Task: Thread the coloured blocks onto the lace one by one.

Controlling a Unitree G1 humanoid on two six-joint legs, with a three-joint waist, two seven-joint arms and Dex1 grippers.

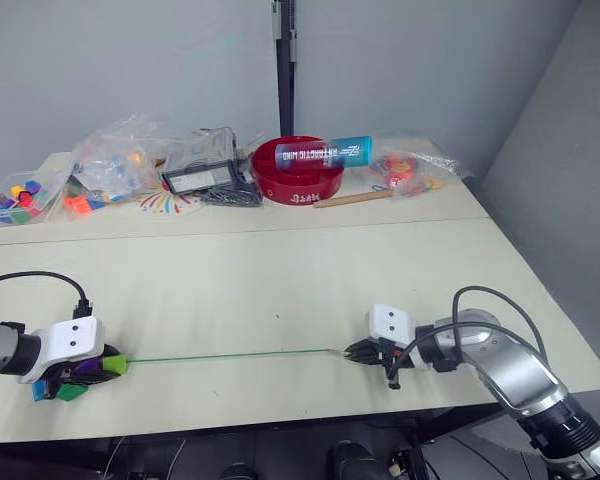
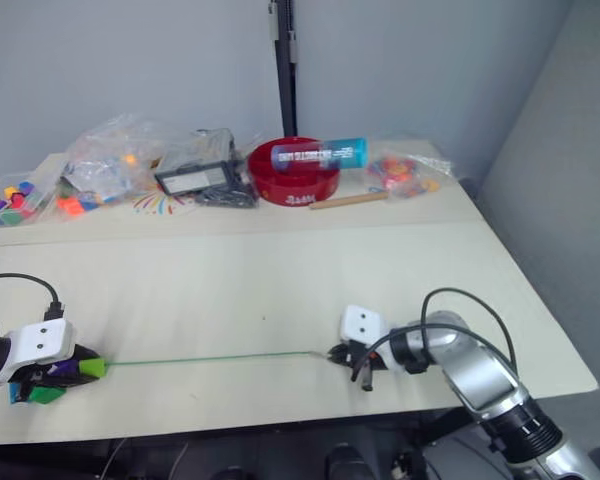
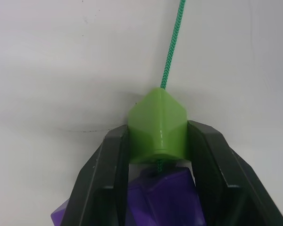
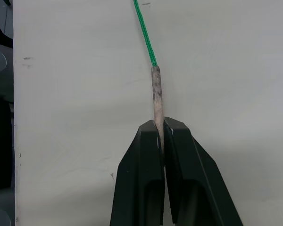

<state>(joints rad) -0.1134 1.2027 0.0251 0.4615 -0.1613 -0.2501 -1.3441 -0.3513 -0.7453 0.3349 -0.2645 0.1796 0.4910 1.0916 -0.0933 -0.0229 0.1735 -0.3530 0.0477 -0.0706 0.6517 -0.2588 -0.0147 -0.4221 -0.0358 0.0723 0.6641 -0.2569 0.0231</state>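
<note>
Right wrist: braided lace (image 4: 145, 30) (stiff tip), pinched

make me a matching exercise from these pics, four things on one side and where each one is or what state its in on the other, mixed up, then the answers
Things
1. light green block
2. lace tip
3. purple block
4. red bowl

Places or states
A. pinched in the right gripper
B. at the table's far side, a blue tube lying across it
C. clamped between the left gripper fingers
D. on the lace behind the light green block

Pairs: 1-C, 2-A, 3-D, 4-B
</note>
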